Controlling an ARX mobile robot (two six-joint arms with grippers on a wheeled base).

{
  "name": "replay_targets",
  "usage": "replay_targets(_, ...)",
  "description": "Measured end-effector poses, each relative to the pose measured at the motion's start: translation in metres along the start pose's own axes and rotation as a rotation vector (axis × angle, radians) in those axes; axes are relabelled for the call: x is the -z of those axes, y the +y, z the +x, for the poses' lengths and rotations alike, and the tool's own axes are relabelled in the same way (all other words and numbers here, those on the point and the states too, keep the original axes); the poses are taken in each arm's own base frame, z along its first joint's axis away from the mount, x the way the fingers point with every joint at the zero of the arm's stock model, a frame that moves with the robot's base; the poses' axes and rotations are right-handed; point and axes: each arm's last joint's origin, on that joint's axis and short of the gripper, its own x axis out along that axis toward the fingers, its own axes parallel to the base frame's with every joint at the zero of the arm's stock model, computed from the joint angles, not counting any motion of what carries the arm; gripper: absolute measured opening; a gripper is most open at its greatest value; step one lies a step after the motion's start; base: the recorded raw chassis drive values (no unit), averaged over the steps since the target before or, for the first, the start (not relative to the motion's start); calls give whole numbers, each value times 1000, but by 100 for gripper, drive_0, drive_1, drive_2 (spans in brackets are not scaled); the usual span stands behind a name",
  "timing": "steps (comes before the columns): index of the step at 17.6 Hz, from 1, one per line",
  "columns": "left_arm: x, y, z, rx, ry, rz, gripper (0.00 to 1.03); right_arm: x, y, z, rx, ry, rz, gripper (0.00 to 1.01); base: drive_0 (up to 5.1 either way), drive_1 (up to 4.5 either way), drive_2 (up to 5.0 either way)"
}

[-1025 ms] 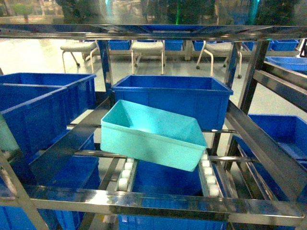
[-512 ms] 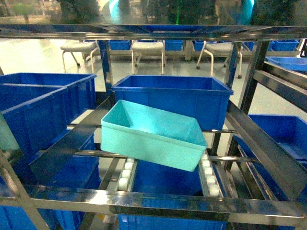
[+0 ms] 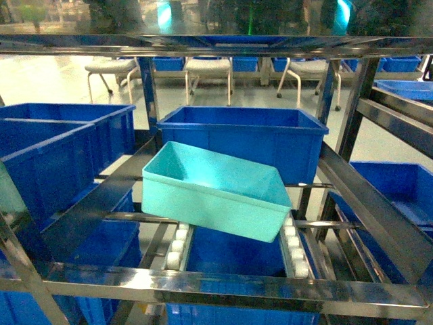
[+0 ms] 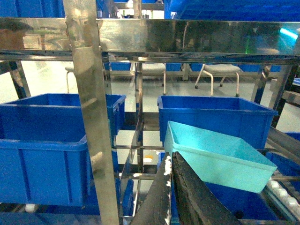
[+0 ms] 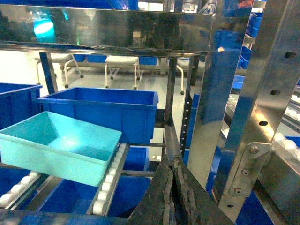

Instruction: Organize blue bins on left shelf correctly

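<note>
Turquoise bin point(image 3: 215, 188) sits skewed on the shelf point(image 3: 223, 281) roller tracks, untouched. Left gripper point(image 4: 171, 187) and right gripper point(image 5: 172, 187) pinched closed, holding nothing. Open fingers, grab near rim, square it up.

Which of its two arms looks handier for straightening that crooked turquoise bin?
Probably the left: its pincer sits right beside the turquoise bin, while the right pincer stands farther off.
</note>
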Motion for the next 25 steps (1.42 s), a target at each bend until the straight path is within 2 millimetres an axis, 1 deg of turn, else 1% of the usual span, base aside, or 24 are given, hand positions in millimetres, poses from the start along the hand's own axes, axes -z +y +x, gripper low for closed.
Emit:
replay_targets(1,1,0,-3,-1,15,0,2,0,0,-2,0,-2,0,2,0,0,0)
replay_targets(2,6,0,-9,-1,48,0,2,0,0,-4,0,0,0,2,0,0,0)
replay_targets(3,0,0,-11,1,-7,0,2,0,0,-5,0,-3,0,2,0,0,0)
replay_targets(4,4,0,-11,1,24,0,2,0,0,-7,-2,-2,0,2,0,0,0)
replay_targets(10,4,0,-11,-1,16,0,2,0,0,-10,-2,-5,0,2,0,0,0)
replay_targets(11,4,0,-11,0,16,0,2,2,0,-12,-2,10,0,2,0,0,0)
replay_targets(12,3,0,-11,-1,16,0,2,6,0,-19,-2,43,0,2,0,0,0)
replay_targets(13,4,0,-11,-1,17,0,2,1,0,-21,-2,-11,0,2,0,0,0)
replay_targets(20,4,0,-11,-1,17,0,2,3,0,-21,-2,9,-1,2,0,0,0)
replay_targets(24,4,0,-11,-1,16,0,18,3,0,-21,-2,9,0,19,0,0,0)
replay_targets(25,4,0,-11,-1,16,0,27,3,0,-21,-2,9,0,28,0,0,0)
